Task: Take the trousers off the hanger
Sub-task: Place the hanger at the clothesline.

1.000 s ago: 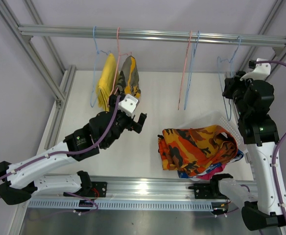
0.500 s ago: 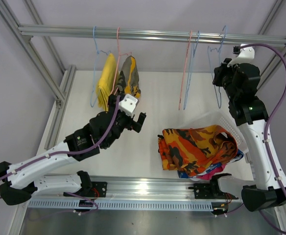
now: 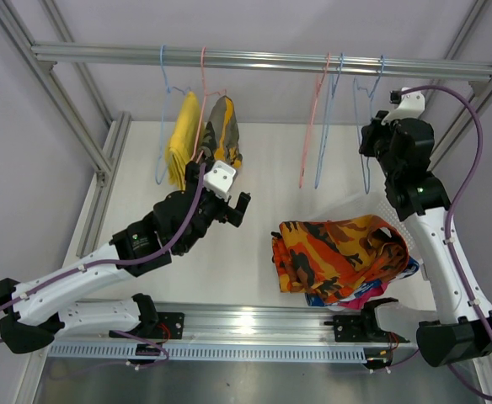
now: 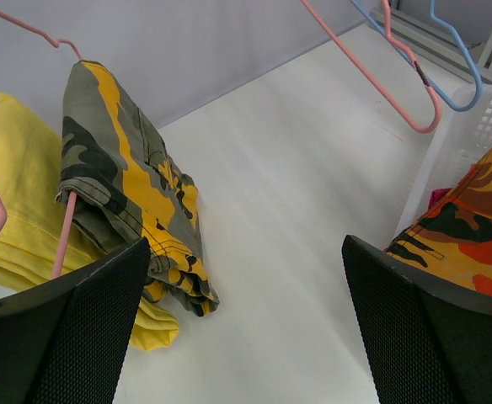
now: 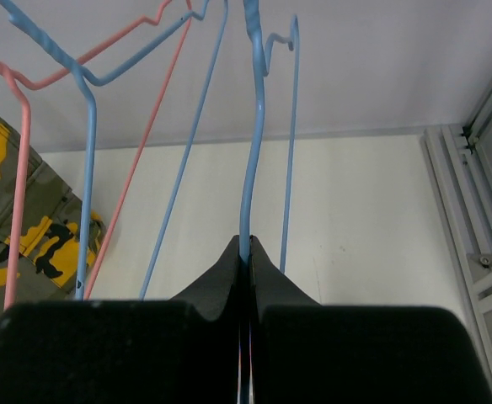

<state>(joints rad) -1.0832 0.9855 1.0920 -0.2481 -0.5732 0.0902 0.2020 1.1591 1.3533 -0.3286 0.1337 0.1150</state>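
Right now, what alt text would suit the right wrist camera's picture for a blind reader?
The right gripper is shut on a thin blue hanger running upward. Other blue hangers and pink hangers hang left, with camouflage trousers at lower left.

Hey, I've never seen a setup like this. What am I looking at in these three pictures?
Two robot arms are mounted on a metal frame. One picture looks down from above. The other two come from small cameras on each arm's wrist. A rail carries wire hangers. Yellow trousers and camouflage trousers hang on two of them. Orange-red patterned trousers lie heaped over a white basket on the right. The left gripper is open and empty, close to the camouflage pair. The right gripper is shut on the wire of a bare blue hanger.
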